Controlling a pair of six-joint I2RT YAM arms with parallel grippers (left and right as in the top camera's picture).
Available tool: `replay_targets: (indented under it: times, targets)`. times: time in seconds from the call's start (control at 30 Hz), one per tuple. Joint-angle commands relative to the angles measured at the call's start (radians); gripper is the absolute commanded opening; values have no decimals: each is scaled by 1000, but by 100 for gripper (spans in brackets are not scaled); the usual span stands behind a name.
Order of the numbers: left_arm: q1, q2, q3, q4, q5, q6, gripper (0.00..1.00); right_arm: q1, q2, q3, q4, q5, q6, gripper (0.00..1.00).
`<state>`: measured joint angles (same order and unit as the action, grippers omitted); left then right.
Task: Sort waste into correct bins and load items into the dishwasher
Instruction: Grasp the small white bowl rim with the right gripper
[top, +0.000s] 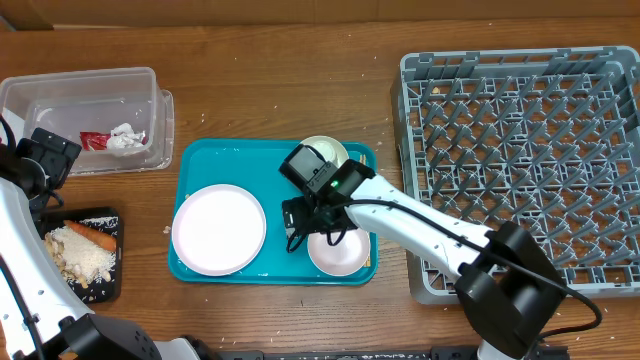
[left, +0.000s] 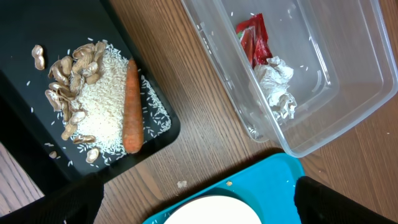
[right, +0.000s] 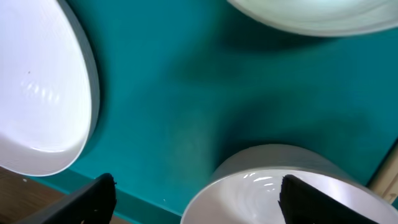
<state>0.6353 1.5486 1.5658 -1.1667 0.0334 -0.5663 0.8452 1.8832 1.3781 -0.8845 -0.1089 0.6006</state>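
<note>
Right gripper (right: 199, 202) low over the tray, fingers spread wide.
One black finger (right: 93, 199) hangs at lower left above the bare teal tray (right: 186, 112), the other at lower right over the white bowl (right: 267, 193), so the bowl's rim lies between them; contact can't be judged. A large white plate (right: 37, 87) fills the left side, resting on the tray. Another pale dish (right: 311, 15) cuts in at top right, apart from the bowl. Brown table (right: 15, 190) shows in the bottom-left corner.

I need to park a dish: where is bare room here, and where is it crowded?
In the overhead view, bare wood lies above the teal tray, between the clear tub and the dish rack; the rack itself shows nothing in it. Crowded: the teal tray, with the large plate, the bowl and the right claw over it.
</note>
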Motion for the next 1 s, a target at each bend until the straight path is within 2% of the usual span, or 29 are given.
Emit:
replay_targets:
  times: [0.0,0.17,0.47,0.67,0.77,0.97]
  targets:
    - [-1,2,5,0,-8,9,100,29,-4,-5,3,12,68,81]
    - [-1,2,5,0,-8,9,100,59,42,-5,-5,74,154,78]
    - [-1,2,5,0,-8,9,100,65,95,-5,-10,71,185,76]
    - [-1,2,5,0,-8,9,100,65,107,-4,-21,75,197,59]
    - [-1,2,5,0,-8,9,100,65,107,7,-34,74,197,46]
    - [-1,2,5,0,-8,9,100,65,105,71,-72,37,192,41]
